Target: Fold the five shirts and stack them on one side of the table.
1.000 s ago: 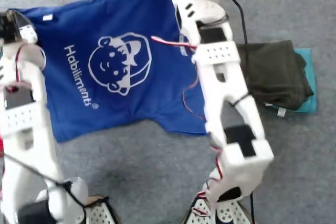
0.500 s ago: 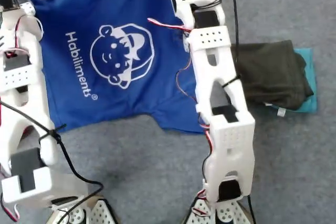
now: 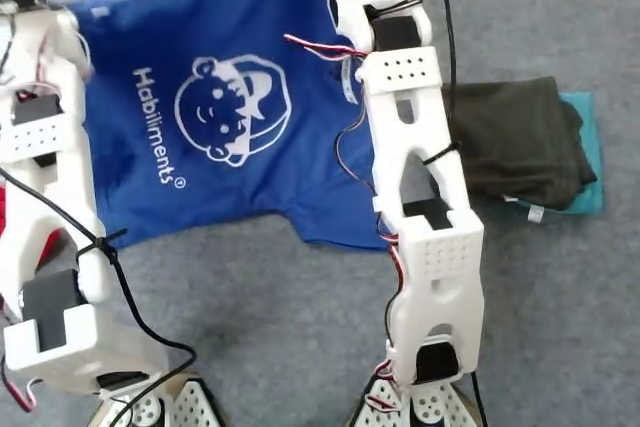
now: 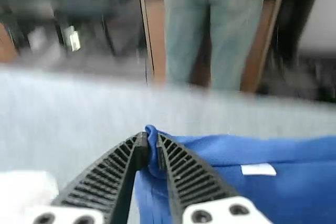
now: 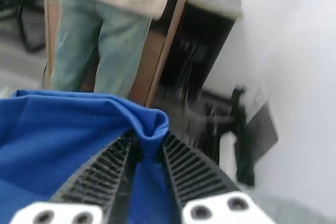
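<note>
A blue shirt (image 3: 220, 117) with a white face print lies spread over the grey table (image 3: 300, 327), its far edge lifted. My left gripper (image 4: 149, 153) is shut on a corner of the blue shirt (image 4: 252, 182) at the far left. At the far middle, my right gripper (image 5: 149, 145) is shut on another fold of the blue shirt (image 5: 58, 129). A folded dark olive shirt (image 3: 520, 137) rests on a folded teal shirt (image 3: 585, 152) at the table's right side.
The two white arms (image 3: 415, 177) run from the near edge up both sides of the blue shirt. A red piece of cloth (image 3: 10, 237) peeks out at the left edge. Grey table surface lies bare at the near right.
Both arms have moved only a little, and the blue shirt lies much as it did. The left arm has shifted slightly right over the last half second.
</note>
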Controlling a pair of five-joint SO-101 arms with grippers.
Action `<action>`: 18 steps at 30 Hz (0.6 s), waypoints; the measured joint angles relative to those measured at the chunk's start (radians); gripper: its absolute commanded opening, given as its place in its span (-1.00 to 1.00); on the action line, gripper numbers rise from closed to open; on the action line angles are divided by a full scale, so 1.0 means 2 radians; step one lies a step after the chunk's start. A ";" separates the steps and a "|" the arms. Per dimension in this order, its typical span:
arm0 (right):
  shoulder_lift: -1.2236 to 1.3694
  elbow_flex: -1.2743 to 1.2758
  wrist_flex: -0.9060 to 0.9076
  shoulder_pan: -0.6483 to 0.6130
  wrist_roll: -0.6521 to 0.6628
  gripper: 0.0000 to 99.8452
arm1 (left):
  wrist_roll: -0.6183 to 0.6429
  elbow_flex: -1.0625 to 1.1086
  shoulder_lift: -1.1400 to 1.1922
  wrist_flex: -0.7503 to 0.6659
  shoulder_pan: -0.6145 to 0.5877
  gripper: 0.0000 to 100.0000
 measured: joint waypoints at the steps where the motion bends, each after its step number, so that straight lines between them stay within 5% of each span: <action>1: -0.002 0.000 0.032 0.000 0.000 -0.97 | 0.000 0.014 -0.008 0.026 0.000 -0.94; 8: -0.022 -0.001 0.255 0.000 0.002 -0.97 | -0.001 0.127 -0.104 0.156 0.000 -0.94; 18: -0.025 -0.001 0.486 0.005 0.002 -0.97 | -0.039 0.335 -0.193 0.167 0.031 -0.94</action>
